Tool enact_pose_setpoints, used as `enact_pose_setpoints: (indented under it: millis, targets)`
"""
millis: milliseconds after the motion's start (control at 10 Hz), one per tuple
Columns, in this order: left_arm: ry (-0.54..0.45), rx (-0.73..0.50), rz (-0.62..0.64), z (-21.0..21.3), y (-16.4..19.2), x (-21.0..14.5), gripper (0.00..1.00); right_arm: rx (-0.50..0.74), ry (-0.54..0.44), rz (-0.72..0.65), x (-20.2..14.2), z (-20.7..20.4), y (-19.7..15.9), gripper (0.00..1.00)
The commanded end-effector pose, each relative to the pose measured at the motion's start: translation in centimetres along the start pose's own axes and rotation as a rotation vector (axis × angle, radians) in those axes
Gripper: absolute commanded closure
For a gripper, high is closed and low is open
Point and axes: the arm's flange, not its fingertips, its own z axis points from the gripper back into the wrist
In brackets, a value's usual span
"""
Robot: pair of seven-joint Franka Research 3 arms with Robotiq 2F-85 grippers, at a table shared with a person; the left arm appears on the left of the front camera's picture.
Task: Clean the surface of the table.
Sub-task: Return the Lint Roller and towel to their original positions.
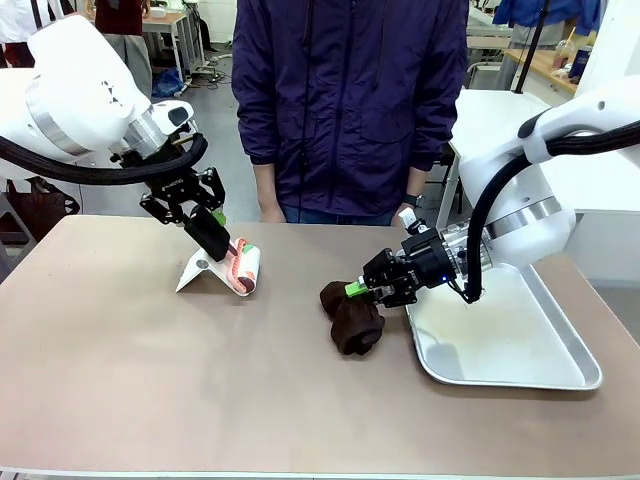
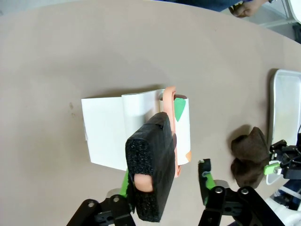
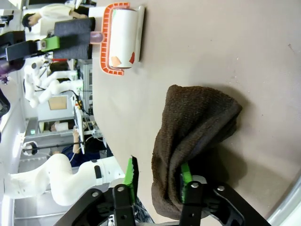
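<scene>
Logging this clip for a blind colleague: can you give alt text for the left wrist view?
The left pincer hangs open over the table, one finger against a lint roller's black foam handle; the roller lies on a white sheet. A brown cloth lies beside a metal tray.

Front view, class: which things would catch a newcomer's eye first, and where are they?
A lint roller with an orange frame lies left of centre on the table, its black foam handle between the left gripper's fingers. A crumpled dark brown cloth sits at the right gripper, beside a shiny metal tray.
</scene>
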Motion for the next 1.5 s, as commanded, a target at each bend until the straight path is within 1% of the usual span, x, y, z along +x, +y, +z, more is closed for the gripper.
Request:
enact_pose_setpoints:
  millis: [0,100,200,400,600,700,800,1000,1100,1200,1300,1400]
  targets:
    - [-0.035,0.007,0.008,1.0,0.5,-0.7,0.0,-0.037,-0.015,0.012,0.0,0.3,0.4,0.0]
    - [-0.038,-0.002,0.012,1.5,0.8,-0.8,0.0,-0.056,-0.016,0.026,-0.1,0.3,0.7,0.07]
    - [-0.043,-0.014,0.014,2.1,1.1,-1.0,0.0,-0.082,-0.009,0.044,-0.1,0.3,0.9,0.0]
    - [-0.026,-0.069,0.019,3.9,2.2,-2.1,0.0,-0.121,-0.011,0.099,0.0,0.5,2.2,0.0]
    - [-0.018,-0.146,0.02,7.3,4.3,-4.0,0.0,-0.205,0.008,0.13,0.4,0.4,3.5,0.0]
    - [0.039,-0.262,-0.004,9.9,5.7,-5.8,0.0,-0.278,0.012,0.141,0.6,0.8,4.3,0.0]
    - [0.06,-0.349,-0.036,12.4,6.7,-8.0,0.0,-0.355,0.033,0.14,0.8,1.3,5.2,0.0]
    - [0.002,-0.465,-0.096,16.7,8.8,-13.2,0.0,-0.509,0.038,0.165,0.9,3.1,7.5,0.0]
    - [-0.033,-0.518,-0.125,18.2,10.1,-16.2,0.0,-0.531,0.002,0.182,0.5,4.7,8.9,0.0]
    - [-0.05,-0.556,-0.142,19.0,11.4,-18.9,0.0,-0.515,-0.016,0.17,-0.5,6.3,9.7,0.0]
    - [-0.083,-0.593,-0.138,19.3,12.9,-21.6,0.0,-0.473,-0.015,0.14,-2.3,8.3,10.1,0.0]
    - [-0.122,-0.658,-0.136,19.0,14.3,-24.4,0.0,-0.397,0.002,0.082,-4.5,10.5,10.2,0.0]
